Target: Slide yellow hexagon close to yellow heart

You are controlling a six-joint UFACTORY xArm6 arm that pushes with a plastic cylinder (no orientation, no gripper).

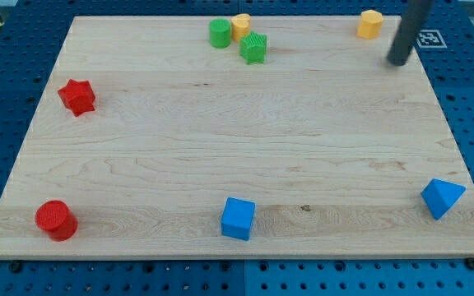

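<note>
The yellow hexagon (370,24) sits near the board's top edge, towards the view's right. The yellow heart (241,25) sits at the top middle, touching a green cylinder (219,34) on its left and close to a green ribbed block (253,48) below it. My tip (398,60) is on the board just to the right of and below the yellow hexagon, a small gap away from it. The rod slants up to the view's top right.
A red star (76,97) lies at the left. A red cylinder (56,219) is at the bottom left. A blue cube (238,218) is at the bottom middle. A blue triangular block (442,197) is at the bottom right. The wooden board (237,140) lies on a blue pegboard.
</note>
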